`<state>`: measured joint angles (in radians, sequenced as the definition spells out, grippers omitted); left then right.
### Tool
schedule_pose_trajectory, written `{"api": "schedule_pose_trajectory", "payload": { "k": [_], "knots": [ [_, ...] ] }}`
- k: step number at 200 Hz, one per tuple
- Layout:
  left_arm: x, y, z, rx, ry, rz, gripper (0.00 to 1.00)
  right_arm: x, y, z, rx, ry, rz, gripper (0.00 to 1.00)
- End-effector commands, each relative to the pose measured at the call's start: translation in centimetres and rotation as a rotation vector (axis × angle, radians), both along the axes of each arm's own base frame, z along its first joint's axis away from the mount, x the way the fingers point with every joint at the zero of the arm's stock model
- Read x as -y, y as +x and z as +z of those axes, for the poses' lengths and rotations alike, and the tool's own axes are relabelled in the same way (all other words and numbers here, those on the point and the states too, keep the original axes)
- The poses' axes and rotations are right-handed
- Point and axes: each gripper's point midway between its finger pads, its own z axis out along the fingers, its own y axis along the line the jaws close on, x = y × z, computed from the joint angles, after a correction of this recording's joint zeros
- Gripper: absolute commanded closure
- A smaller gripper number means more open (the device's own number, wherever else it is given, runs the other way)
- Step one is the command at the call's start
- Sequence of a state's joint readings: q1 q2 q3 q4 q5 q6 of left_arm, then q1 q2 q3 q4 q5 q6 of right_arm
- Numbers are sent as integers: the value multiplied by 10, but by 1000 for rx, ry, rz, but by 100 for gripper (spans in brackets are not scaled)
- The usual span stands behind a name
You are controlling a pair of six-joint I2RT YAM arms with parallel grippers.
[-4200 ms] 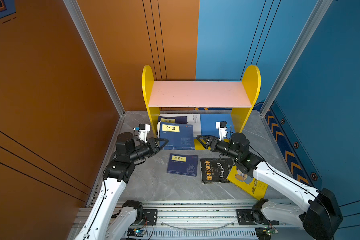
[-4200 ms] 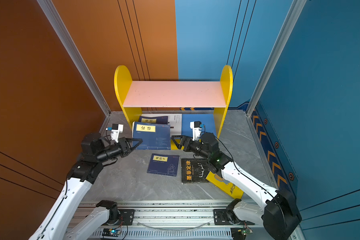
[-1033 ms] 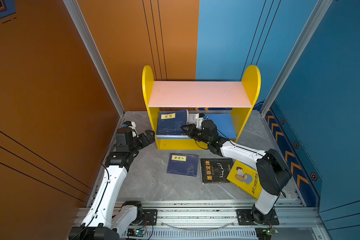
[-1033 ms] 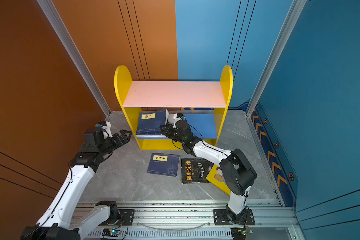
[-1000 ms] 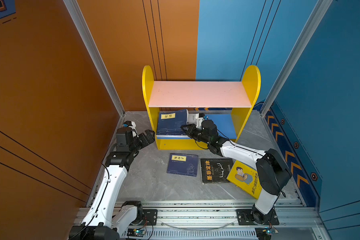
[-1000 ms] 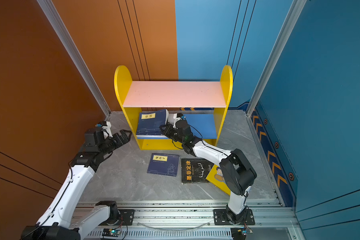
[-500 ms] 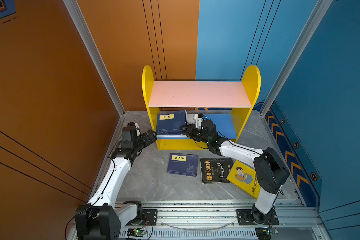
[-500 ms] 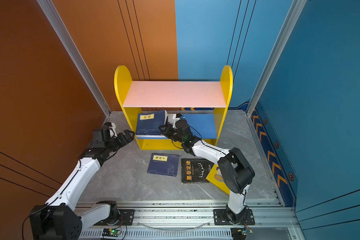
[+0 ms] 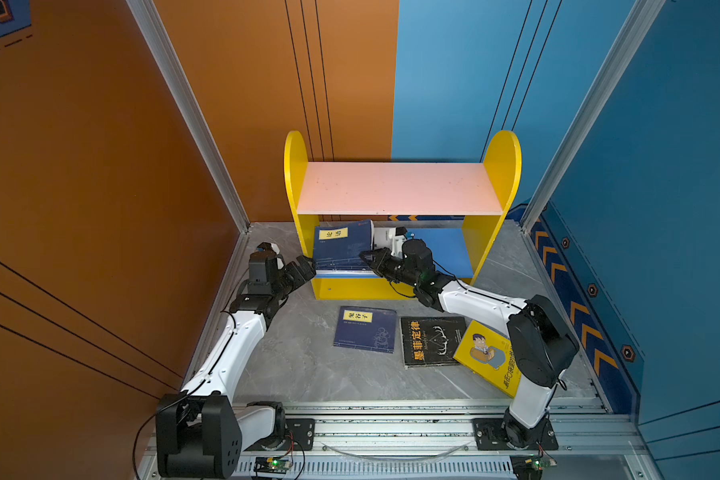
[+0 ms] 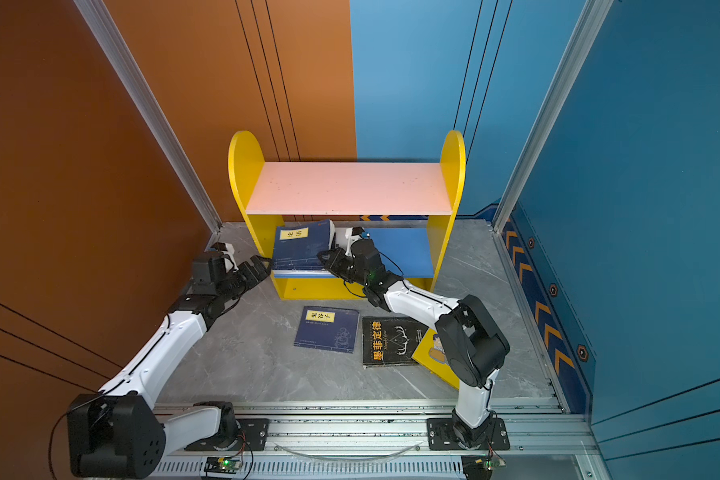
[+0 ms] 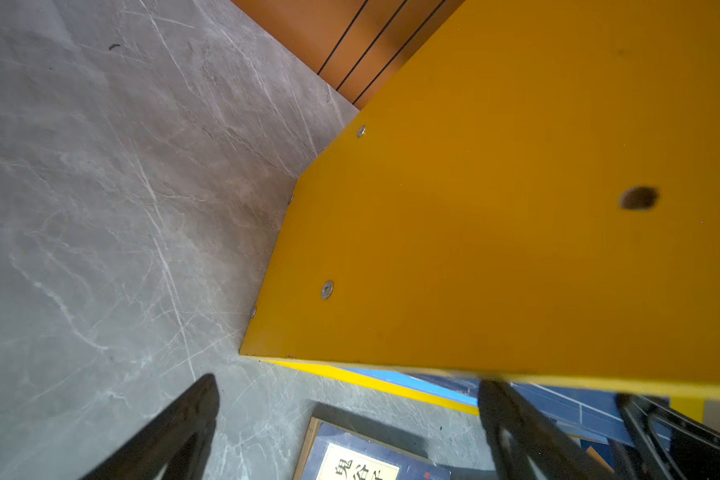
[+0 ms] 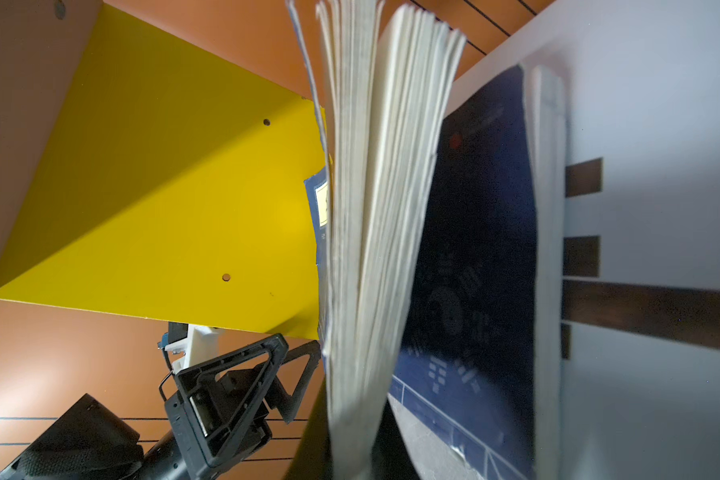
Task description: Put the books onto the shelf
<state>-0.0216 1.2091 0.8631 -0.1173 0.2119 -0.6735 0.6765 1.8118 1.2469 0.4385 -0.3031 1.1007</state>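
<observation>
Navy bk (image 9: 344, 253), yellow label (image 9: 332, 234) — pages fanned, tilted in shelf (image 9: 400, 187) — right pincer (image 9: 367, 259) clamps it; left pincer (image 9: 306, 267) agape.

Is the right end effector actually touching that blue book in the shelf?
Touching. The right wrist view shows the pages of the navy book pinched between the shut jaws of the right end effector.

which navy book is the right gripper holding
The tilted navy book on the shelf, in the right gripper; the floor navy book lies flat.
</observation>
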Motion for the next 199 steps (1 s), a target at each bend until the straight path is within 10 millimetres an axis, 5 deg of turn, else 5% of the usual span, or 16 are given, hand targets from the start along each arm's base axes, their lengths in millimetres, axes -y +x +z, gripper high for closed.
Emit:
{"api": "schedule_pose_trajectory", "payload": {
  "k": [1, 74, 139, 199],
  "knots": [
    [2, 10, 5, 41, -12, 23, 2, -2, -2, 10, 20, 28, 18, 98],
    [4, 21, -13, 19, -2, 111, 2, 1, -2, -1, 8, -2, 2, 98],
    [-4, 8, -47, -94, 82, 156, 2, 2, -1, -6, -3, -23, -2, 96],
    [-12, 2, -60, -134, 98, 184, 2, 23, 7, -8, 8, -156, -66, 65]
  ]
}}
